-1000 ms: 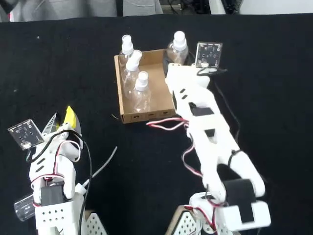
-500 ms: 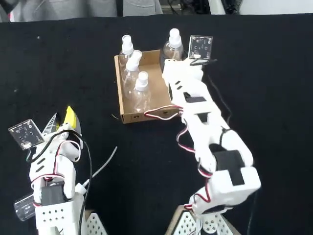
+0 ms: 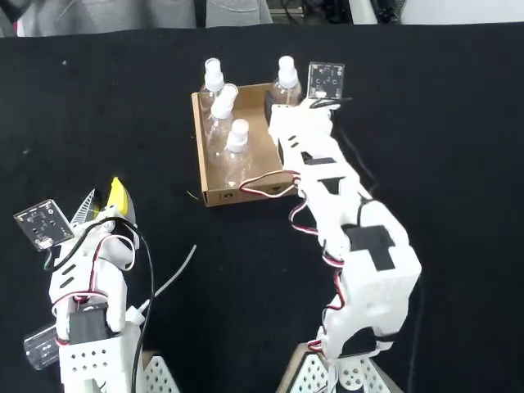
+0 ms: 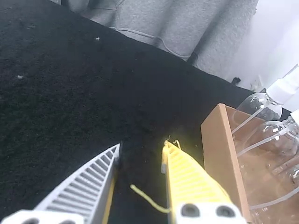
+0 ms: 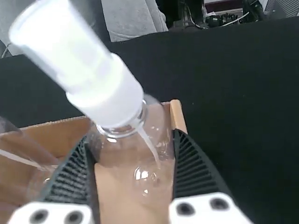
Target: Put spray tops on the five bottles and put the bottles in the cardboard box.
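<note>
The table [image 3: 458,123] is black and the cardboard box [image 3: 199,147] at twelve o'clock plain brown. The left pincer [image 4: 141,148] has one yellow ribbed finger [image 4: 187,182] and one grey; the right pincer [image 5: 133,140] has black fingers [image 5: 70,179] on a clear, white-topped bottle [image 5: 140,165].

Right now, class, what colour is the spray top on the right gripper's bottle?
White; the spray top shows best in the right wrist view.
</note>
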Robot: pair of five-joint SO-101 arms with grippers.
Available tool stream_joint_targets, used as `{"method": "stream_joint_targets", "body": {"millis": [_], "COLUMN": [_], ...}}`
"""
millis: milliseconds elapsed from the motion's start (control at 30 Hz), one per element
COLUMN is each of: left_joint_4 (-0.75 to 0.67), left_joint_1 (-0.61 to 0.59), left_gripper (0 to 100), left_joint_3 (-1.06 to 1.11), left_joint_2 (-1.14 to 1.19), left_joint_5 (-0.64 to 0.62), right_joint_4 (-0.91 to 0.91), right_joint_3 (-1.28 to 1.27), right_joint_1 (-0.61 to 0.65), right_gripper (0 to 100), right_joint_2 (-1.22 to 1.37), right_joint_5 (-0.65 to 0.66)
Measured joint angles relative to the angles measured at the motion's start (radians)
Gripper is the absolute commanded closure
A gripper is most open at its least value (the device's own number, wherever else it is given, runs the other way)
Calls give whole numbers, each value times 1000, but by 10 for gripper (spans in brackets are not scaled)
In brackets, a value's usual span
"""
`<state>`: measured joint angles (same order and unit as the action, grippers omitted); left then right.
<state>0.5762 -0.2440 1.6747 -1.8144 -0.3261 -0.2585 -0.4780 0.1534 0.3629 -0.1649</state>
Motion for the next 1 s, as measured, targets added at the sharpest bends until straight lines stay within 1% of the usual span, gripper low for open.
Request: {"method": "stream_joint_targets", "body": {"millis": [367,400,533,633,833,1000], "left_joint_4": [0,0,0,0,0,0], "left_joint_1": [0,0,0,0,0,0], "left_gripper": [859,859,859,859,859,859], "left_joint_3": [0,0,0,0,0,0], "left_joint_2": [0,0,0,0,0,0], "left_joint_5": [0,0,0,0,0,0], "right_joint_4": [-17,-17,-20,-20,-21,-21], "right_joint_3": [14,17,17,17,18,18], "right_joint_1": [2,2,2,5,6,6], "right_gripper": [981,970,865,811,734,715], "right_joint_2": [37,40,44,44,44,44], "right_joint_5": [0,0,0,-2,-3,0]}}
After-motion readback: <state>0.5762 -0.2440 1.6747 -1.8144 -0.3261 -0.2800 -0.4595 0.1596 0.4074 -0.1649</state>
